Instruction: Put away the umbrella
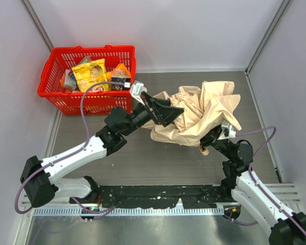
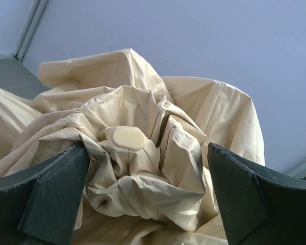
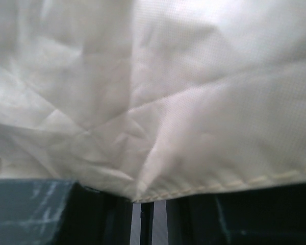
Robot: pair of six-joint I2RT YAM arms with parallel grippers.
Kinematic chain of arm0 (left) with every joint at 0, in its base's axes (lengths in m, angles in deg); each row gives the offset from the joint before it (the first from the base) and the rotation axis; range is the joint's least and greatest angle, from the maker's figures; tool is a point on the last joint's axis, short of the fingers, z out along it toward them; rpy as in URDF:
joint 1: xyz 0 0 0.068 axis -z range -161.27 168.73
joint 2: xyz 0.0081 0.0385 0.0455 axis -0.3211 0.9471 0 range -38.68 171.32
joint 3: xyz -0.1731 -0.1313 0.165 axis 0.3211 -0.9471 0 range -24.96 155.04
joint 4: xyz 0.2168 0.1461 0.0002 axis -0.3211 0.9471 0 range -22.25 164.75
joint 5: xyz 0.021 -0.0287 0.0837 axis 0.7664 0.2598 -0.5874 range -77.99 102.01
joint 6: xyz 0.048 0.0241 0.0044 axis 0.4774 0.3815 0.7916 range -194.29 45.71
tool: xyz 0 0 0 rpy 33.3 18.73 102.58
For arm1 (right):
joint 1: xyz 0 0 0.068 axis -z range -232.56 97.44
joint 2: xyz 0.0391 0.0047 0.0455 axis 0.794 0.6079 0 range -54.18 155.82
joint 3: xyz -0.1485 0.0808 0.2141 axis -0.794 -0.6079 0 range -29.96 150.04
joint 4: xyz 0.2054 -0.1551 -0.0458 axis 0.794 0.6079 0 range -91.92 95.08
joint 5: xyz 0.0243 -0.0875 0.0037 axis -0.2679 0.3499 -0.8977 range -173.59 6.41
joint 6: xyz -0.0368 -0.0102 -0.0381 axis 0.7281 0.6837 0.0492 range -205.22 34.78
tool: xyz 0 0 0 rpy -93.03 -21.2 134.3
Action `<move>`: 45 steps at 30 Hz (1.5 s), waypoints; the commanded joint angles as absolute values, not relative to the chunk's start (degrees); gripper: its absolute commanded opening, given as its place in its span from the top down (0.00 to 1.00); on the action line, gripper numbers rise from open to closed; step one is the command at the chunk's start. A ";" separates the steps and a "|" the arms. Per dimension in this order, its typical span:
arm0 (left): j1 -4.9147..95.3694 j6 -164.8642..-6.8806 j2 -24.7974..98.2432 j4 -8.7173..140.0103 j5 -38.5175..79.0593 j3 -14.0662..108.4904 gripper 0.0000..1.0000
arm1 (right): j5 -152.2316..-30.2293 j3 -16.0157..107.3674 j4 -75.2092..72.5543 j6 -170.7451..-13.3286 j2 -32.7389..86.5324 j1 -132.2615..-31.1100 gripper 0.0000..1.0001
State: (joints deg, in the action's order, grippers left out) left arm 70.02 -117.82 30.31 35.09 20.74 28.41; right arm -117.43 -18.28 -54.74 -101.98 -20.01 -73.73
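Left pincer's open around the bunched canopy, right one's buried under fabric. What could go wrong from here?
Closing the left pincer may pinch only loose fabric around the cap of the umbrella, so it slips. The canopy covers the right wrist view, so the right pincer works blind.

I see the umbrella [image 1: 204, 115] held up above the bench [image 1: 158, 163] by my right tool, right of centre. The basket [image 1: 81, 104] sits at the far left corner, apart from the umbrella, with snack packets [image 1: 91, 74] inside it. My left tool [image 1: 166, 113] reaches in from the left, against the umbrella's left side, one finger on either side of the bunched top cap [image 2: 125, 138]. My right tool [image 1: 222, 131] sits at the umbrella's near right edge, under overhanging fabric. The handle knob [image 1: 204, 150] pokes out at the near edge, just left of that tool.
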 commanded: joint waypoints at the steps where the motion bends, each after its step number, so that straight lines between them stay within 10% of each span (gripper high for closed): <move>1: 70.32 -119.38 32.68 31.20 17.72 32.69 0.00 | -123.22 -14.84 -59.77 -99.99 -21.04 -73.83 0.99; 7: 70.32 -120.70 36.54 31.27 21.67 36.30 0.08 | -125.07 -13.35 -58.09 -99.02 -21.67 -73.92 0.99; 22: 70.32 -117.71 36.64 32.42 20.98 39.56 0.99 | -123.50 -11.15 -43.95 -99.36 -24.39 -75.50 0.99; 25: 70.41 -116.05 35.15 33.03 19.49 39.47 1.00 | -118.16 -12.38 -42.28 -104.54 -25.00 -75.50 0.63; 26: 70.32 -115.08 34.54 33.90 18.35 39.64 1.00 | -116.83 -12.21 -38.78 -106.82 -25.96 -75.50 0.26; 33: 70.41 -107.17 30.23 48.13 8.25 44.56 1.00 | -106.53 -8.08 -12.51 -111.68 -32.21 -75.50 0.21; 45: 69.97 -110.23 31.10 58.95 -0.82 50.54 1.00 | -99.24 -12.03 -7.72 -115.21 -45.56 -75.50 0.21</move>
